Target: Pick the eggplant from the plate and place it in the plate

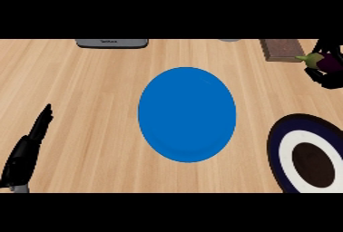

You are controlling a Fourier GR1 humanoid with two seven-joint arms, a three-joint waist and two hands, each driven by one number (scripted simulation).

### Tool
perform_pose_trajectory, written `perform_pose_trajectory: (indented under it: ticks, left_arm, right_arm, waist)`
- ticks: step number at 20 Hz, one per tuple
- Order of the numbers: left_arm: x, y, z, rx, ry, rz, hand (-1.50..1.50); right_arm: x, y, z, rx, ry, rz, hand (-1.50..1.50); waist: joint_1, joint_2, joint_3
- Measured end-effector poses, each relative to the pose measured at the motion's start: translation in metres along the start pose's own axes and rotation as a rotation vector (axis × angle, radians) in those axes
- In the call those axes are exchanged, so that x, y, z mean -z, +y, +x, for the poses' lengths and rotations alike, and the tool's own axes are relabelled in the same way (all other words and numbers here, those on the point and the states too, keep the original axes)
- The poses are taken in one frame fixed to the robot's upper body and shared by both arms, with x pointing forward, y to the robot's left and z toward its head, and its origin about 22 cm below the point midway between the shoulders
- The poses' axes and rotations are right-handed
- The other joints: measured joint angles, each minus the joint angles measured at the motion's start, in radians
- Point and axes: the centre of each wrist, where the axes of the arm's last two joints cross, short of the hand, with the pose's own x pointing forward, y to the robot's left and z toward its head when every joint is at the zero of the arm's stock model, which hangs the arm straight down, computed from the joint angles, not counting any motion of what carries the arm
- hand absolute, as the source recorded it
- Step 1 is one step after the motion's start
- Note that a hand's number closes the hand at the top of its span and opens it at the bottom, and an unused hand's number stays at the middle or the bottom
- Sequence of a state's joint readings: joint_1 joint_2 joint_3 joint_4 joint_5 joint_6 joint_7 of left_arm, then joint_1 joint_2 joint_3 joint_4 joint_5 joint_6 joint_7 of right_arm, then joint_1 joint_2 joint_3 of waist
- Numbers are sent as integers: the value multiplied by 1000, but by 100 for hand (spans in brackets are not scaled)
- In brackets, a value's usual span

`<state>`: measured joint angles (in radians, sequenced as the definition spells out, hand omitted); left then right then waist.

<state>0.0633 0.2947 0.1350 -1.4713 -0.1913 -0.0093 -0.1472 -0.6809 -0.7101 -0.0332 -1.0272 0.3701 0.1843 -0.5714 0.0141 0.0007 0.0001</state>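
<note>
- Head view: the right robot hand (330, 68) at the upper right curls round the eggplant (326, 62).
- It looks smooth, light, maybe slippery; hold its fat middle.
- The blue plate (187, 114) waits mid-frame.
- The left robot hand (30, 144) rests open, lower left.

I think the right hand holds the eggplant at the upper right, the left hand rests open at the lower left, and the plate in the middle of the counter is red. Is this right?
Not quite: the plate in the middle is blue, not red, as the head view shows. The rest holds: the right hand holds the eggplant at the upper right, and the left hand rests open at the lower left.
</note>
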Motion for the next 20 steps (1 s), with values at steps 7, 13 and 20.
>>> perform_pose_trajectory:
  ticks: [7, 13, 20]
  left_arm:
    - [-3, -4, 2, 1, 8, 6, 0]
    - [-7, -1, -1, 4, 6, 2, 0]
    - [-7, -3, 4, -4, 8, -6, 0]
  right_arm:
    - [37, 20, 59, 95, -115, 56, 150]
    - [67, 53, 111, 163, -111, 103, 150]
    - [96, 107, 163, 162, -64, 238, 150]
  waist:
    - [-13, -5, -1]
    - [-10, -4, -1]
    - [-4, -2, -1]
